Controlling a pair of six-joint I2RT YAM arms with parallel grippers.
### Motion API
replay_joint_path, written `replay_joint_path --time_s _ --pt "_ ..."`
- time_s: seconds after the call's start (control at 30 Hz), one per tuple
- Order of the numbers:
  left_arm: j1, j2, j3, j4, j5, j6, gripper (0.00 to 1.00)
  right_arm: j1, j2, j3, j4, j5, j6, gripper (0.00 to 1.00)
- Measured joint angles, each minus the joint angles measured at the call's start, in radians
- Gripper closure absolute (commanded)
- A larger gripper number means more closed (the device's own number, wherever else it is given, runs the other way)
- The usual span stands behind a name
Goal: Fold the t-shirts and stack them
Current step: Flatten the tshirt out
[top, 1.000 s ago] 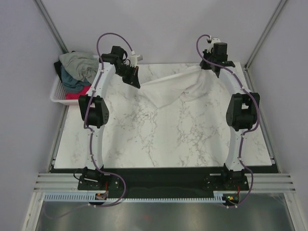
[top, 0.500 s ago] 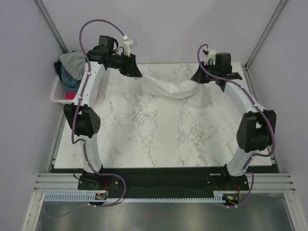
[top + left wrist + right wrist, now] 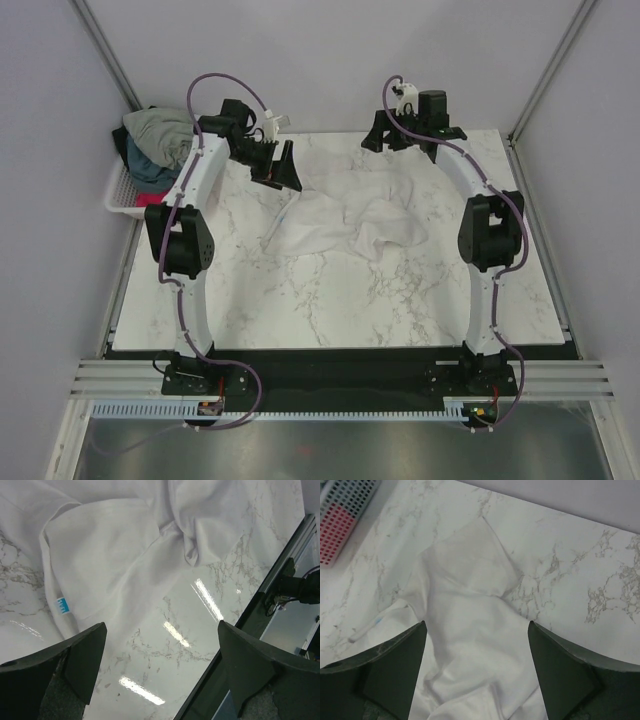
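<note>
The white shirt (image 3: 345, 215) lies loose and crumpled on the marble worktop (image 3: 330, 290), in the far middle part, between the 2 arms. Its cloth is bunched in several folds, and 1 flat part points toward the far edge. In the left wrist view, a small blue label (image 3: 61, 605) shows on the edge of the shirt. The left fingers (image 3: 280, 178) hang above the left end of the shirt; they are spread wide and hold nothing. The right fingers (image 3: 408, 138) are near the far edge, above the far end of the shirt; they are also spread wide and empty. The white basket (image 3: 118, 198) stands at the far left corner, on the worktop. At least 4 more shirts are heaped in it: a grey-green shirt (image 3: 160, 128) on top, a teal shirt (image 3: 148, 165) under it, a red-pink shirt (image 3: 150, 198) at the bottom, and a black one at the left.
</note>
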Motion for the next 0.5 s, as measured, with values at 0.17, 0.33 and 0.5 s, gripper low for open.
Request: replay_joint_path --time_s 0.17,0.33,0.5 --pt "0.001 0.008 -0.042 -0.001 -0.034 0.0 0.05 0.007 0.145 0.053 0.013 0.034 -0.011 0.15" --pt "0.001 0.008 -0.068 -0.009 -0.047 0.0 0.05 0.02 0.242 0.078 0.015 0.055 -0.017 0.16" --pt "0.001 0.008 -0.077 -0.009 -0.059 0.0 0.05 0.032 0.299 0.122 0.042 0.061 -0.014 0.18"
